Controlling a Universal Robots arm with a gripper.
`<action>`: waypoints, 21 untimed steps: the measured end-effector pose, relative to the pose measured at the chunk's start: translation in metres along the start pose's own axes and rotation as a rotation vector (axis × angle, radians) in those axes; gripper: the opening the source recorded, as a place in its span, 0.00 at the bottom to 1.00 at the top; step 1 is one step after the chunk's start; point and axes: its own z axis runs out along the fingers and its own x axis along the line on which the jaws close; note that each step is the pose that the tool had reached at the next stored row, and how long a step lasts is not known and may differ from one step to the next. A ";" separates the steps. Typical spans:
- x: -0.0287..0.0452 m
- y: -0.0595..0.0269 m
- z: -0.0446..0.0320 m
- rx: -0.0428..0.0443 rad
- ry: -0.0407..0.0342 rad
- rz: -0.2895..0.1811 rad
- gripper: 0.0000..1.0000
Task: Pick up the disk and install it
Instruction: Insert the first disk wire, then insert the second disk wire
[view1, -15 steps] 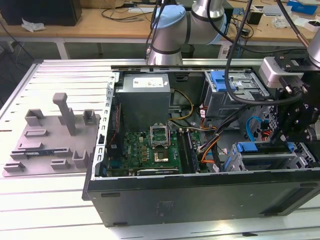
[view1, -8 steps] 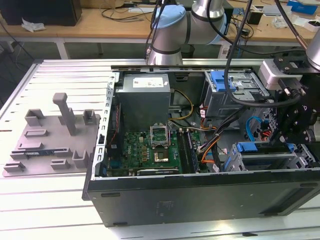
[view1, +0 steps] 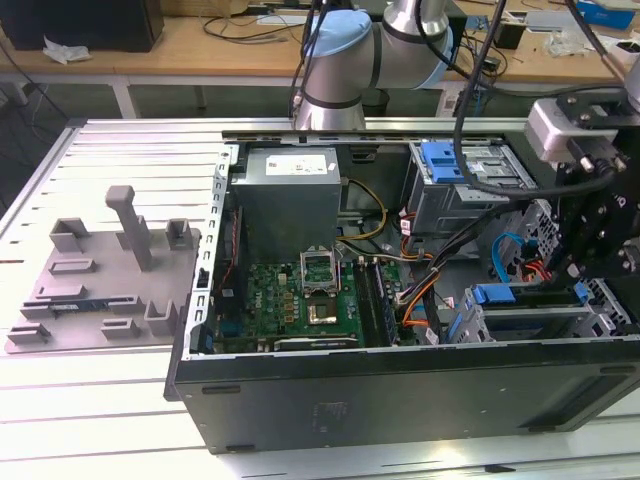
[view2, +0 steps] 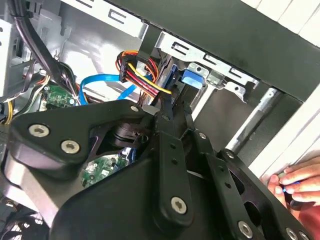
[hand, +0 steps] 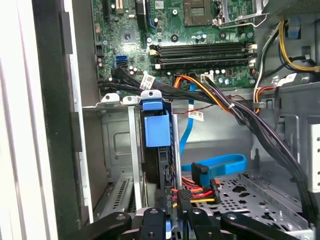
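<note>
The disk (hand: 156, 127) stands on edge in a slot of the metal drive bay (hand: 116, 145) inside the open computer case, its blue rail end facing the first wrist camera. In the exterior view its blue rail (view1: 495, 295) shows at the case's front right. My gripper (hand: 171, 220) sits right behind the disk's near end, and its black fingers (view2: 172, 125) converge to a slightly open tip (view2: 171, 106) just short of the blue rail (view2: 192, 78). I cannot tell whether the tip touches the disk. The black tool head (view1: 600, 225) hangs over the bay.
Red, yellow and black power cables (hand: 197, 192) and a blue data cable (hand: 220, 165) lie beside the gripper. Above the bay are the motherboard (view1: 300, 295) and a blue latch on a grey cage (view1: 445, 165). The grey fixture tray (view1: 100, 285) lies on the exterior view's left. A hand (view2: 295, 182) rests outside the case wall.
</note>
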 end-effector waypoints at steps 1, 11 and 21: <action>-0.0001 -0.0002 -0.0047 0.0000 0.0002 0.000 0.24; -0.0009 -0.0016 -0.0383 0.0005 0.0060 0.000 0.24; -0.0009 -0.0016 -0.0384 0.0007 0.0074 0.000 0.24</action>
